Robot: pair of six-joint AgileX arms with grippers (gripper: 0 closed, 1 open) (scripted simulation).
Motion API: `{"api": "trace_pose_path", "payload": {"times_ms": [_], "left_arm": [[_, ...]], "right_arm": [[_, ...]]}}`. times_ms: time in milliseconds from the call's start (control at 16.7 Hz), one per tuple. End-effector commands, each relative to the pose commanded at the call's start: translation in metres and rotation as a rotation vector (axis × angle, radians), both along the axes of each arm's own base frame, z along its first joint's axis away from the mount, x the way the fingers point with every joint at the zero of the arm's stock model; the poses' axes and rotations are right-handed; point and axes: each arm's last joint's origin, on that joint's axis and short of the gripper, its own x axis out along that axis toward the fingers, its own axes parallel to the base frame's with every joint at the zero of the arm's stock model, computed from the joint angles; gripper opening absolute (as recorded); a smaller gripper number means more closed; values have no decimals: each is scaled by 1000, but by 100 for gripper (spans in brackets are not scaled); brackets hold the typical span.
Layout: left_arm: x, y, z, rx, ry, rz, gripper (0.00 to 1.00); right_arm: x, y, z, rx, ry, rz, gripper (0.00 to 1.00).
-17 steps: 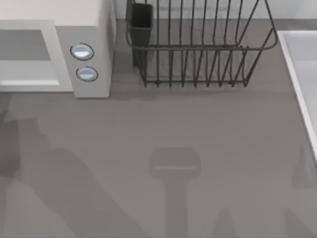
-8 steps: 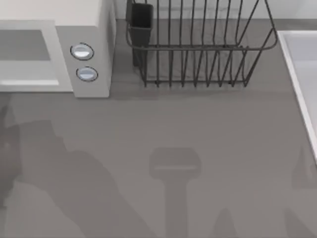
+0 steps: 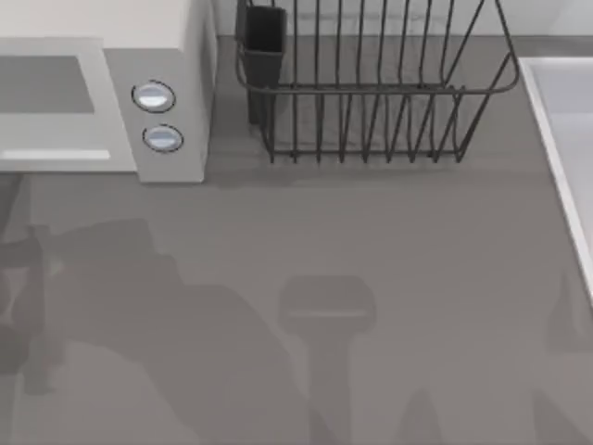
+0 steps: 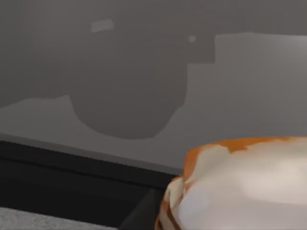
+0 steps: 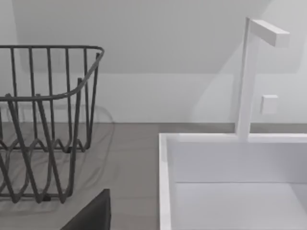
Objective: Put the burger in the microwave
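A: Top view first. The microwave (image 3: pixel 102 102) sits at the counter's (image 3: pixel 389 232) far left corner, grey cavity facing forward, two round buttons (image 3: pixel 154 97) on its front panel. A dark wire dish rack (image 3: pixel 371 93) stands just to the right of it, with a dark cup (image 3: pixel 262 37) at the rack's left end. A white sink rim (image 3: pixel 556 139) runs along the right edge. Arm shadows lie across the near part of the counter.

B: Any end effector there?

A: None to mark from above, so I cannot tell whether either end effector is released or clenched.

B: Left wrist view?

A: The burger (image 4: pixel 240 187) sits right up against the left wrist camera, very close beneath the left end effector: pale bun surface with orange patches. Beyond it a grey surface carries a large rounded shadow, and a dark band (image 4: pixel 72 177) crosses nearer in. Only a dark fingertip is visible at the bottom edge, so whether the burger is grasped I cannot tell.

B: Right wrist view?

A: Ahead of the right end effector: the dish rack (image 5: pixel 43 124) to one side, the white sink (image 5: pixel 230 177) with its angular white tap (image 5: pixel 247 81) to the other. A dark part (image 5: pixel 93 215) shows at the frame edge; finger state unreadable.
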Motion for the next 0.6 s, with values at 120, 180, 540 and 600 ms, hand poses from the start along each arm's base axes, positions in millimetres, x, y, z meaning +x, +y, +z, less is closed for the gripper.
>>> {"api": "trace_pose_path", "payload": {"times_ms": [120,180,540,600], "left_arm": [[0,1,-2,-2,5,1,0],[0,1,-2,-2,4,1,0],[21,6,-17,57,-151,183,0],[27,6,-23,67,-202,239,0]], "right_arm": [[0,0,0,0,0,0,100],[0,0,0,0,0,0,100],[0,0,0,0,0,0,100],[0,0,0,0,0,0,100]]}}
